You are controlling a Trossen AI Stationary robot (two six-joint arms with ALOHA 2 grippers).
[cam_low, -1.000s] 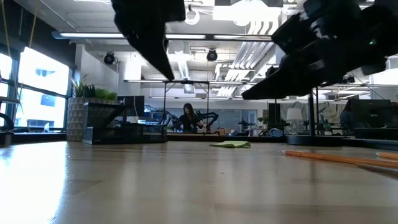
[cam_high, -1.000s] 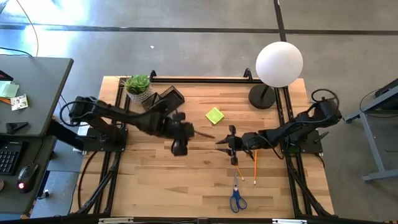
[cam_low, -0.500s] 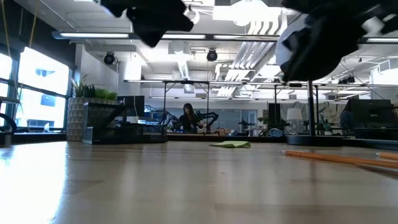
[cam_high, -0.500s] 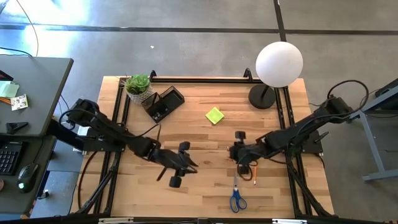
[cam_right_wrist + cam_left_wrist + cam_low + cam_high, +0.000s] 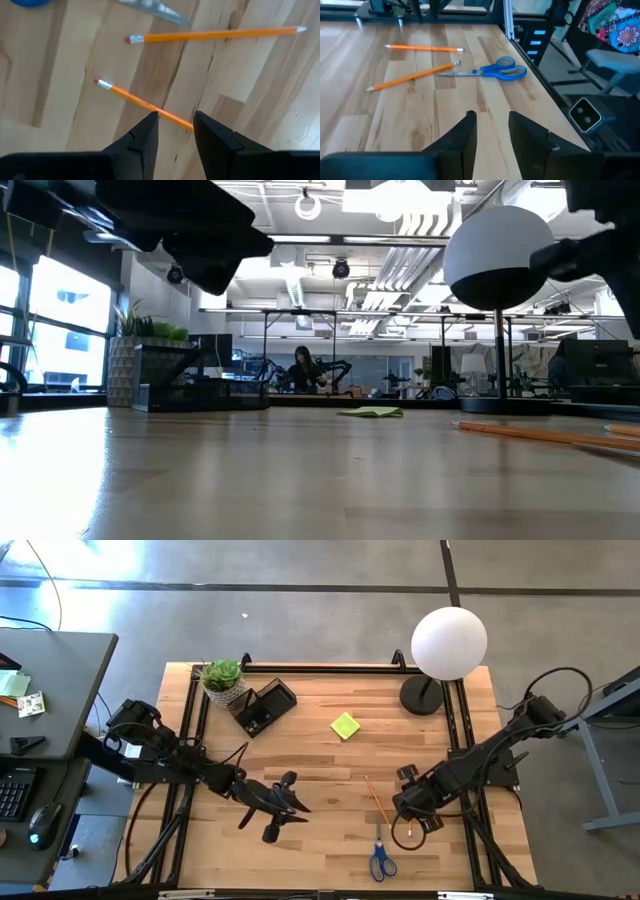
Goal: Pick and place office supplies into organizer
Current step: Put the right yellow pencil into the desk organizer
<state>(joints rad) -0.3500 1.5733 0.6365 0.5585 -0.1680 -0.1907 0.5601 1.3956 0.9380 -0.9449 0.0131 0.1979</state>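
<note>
Two orange pencils [image 5: 378,805] [image 5: 215,35] lie side by side near the table's near right, and the blue-handled scissors [image 5: 382,860] [image 5: 492,71] lie flat just nearer. The yellow-green sticky pad [image 5: 345,725] lies flat mid-table. The dark organizer [image 5: 263,705] stands at the far left beside the plant. My right gripper [image 5: 410,812] [image 5: 175,120] hangs open above one pencil [image 5: 135,99], a finger on either side, raised off the table. My left gripper [image 5: 298,808] [image 5: 490,125] hovers open left of centre, pointing toward the pencils. No pens or eraser show.
The white globe lamp [image 5: 449,640] stands on its black base [image 5: 422,695] at the far right corner. A small potted plant [image 5: 222,678] sits at the far left corner. Bare wood [image 5: 320,770] lies between the two grippers. A grey desk [image 5: 50,690] stands beyond the left edge.
My left gripper has swung from near the organizer toward the near edge and a little leftward. My right gripper has moved from mid-table toward the near right, over the pencils, and turned to point down. Nothing on the table has shifted.
</note>
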